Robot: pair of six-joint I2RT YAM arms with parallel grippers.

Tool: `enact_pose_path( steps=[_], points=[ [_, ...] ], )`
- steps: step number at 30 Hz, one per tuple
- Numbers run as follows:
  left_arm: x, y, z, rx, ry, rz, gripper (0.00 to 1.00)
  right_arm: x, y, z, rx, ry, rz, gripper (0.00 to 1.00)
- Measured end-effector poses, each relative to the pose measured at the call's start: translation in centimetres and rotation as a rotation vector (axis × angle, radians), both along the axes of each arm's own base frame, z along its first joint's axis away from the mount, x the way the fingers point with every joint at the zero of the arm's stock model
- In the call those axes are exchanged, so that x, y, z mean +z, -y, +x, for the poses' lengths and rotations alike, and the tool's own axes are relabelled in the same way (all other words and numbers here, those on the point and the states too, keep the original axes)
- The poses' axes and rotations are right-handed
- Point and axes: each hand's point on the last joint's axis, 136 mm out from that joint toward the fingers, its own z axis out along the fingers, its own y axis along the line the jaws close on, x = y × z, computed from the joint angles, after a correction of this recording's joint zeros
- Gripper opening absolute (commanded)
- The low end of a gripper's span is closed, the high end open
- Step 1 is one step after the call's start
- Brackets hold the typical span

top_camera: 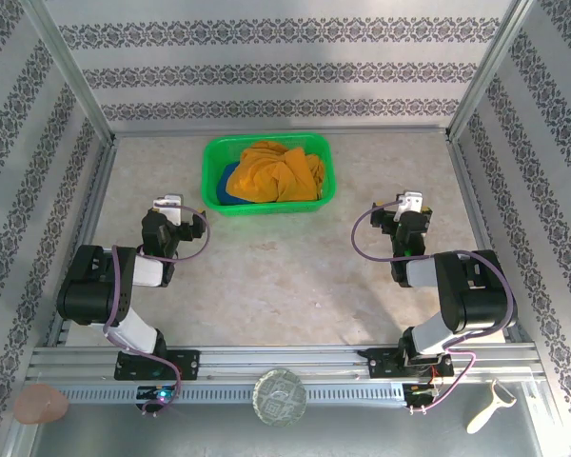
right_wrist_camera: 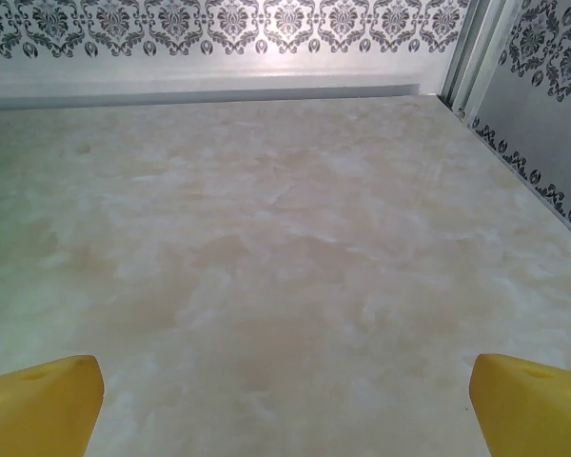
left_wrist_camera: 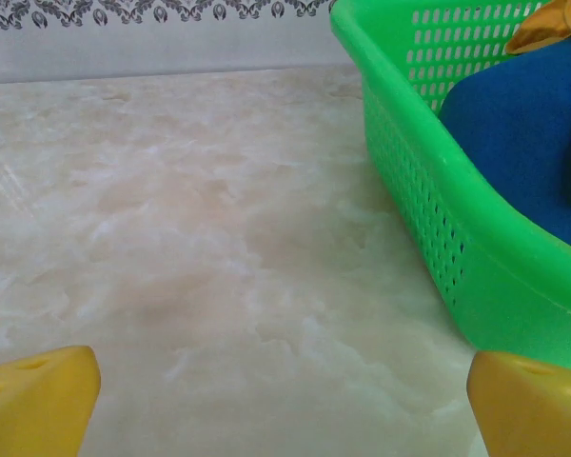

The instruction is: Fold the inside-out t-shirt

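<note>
Item: t-shirt (top_camera: 284,171), mustard, crumpled in green basket (top_camera: 209,181) at far edge of counter (top_camera: 285,276), atop a blue garment (top_camera: 230,183). Handling: likely light, limp, not slippery (pinch a raised fold, lift clear). Left jaws, right jaws: wide open, empty.

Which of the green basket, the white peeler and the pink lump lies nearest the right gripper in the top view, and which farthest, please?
1. green basket: back of the table, to the left of the right gripper.
2. white peeler: near right corner.
3. pink lump: near left corner.
</note>
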Motion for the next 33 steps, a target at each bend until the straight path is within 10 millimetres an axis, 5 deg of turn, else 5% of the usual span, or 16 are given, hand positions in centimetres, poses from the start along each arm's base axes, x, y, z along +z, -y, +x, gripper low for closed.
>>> enact_pose_path(
  steps=[33],
  points=[
    [0.0,-1.0,0.0,0.061,-0.002,0.009,0.99,0.0,0.0,0.0,0.0,0.002,0.0,0.98]
  ],
)
